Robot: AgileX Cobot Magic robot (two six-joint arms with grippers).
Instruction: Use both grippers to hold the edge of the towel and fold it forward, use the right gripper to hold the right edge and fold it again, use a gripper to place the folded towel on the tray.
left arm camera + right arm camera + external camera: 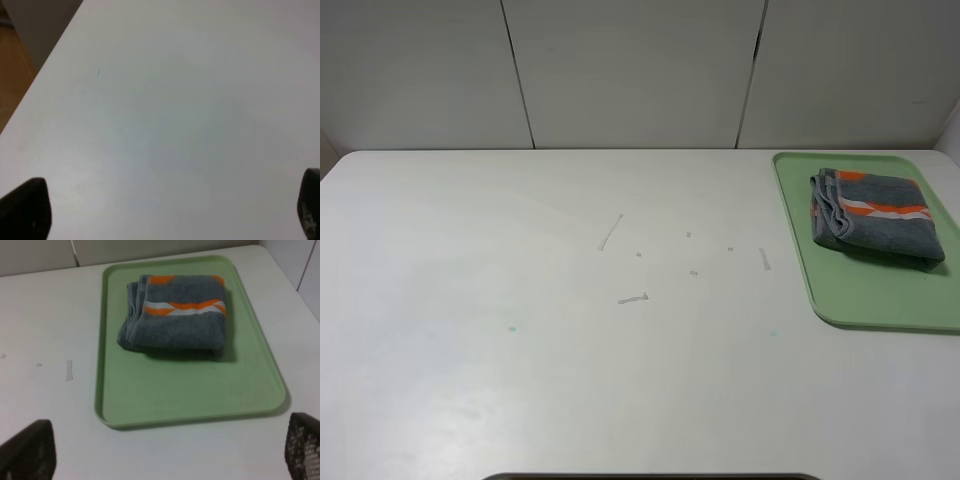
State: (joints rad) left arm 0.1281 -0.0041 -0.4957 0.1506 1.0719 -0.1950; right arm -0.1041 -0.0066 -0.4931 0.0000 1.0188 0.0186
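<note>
White tabletop [520, 350] fills the left and centre of the exterior high view, bare except for a few short tape scraps [632, 298] near the middle. Neither arm appears in this view. In the left wrist view, the left gripper [165, 210] shows only as two dark fingertips at the lower left and lower right corners of the frame, spread wide with nothing between them but table. At the right of the exterior high view lies the tray [800, 270], pale green plastic with a low rim, cut off by the frame edge. The towel [876, 216] rests folded on it, in the upper part of the tray, orange-and-white stripes facing up and its layered hems turned toward the left. The right wrist view shows the right gripper [165, 450], likewise wide apart and empty, its tips in the two lower corners, well short of the towel [175, 312].

Judged from its look, the terry cloth is soft, light and limp; the stack would sag or unfold if lifted by one layer. A pinch should take all layers together at the thick folded side.
</note>
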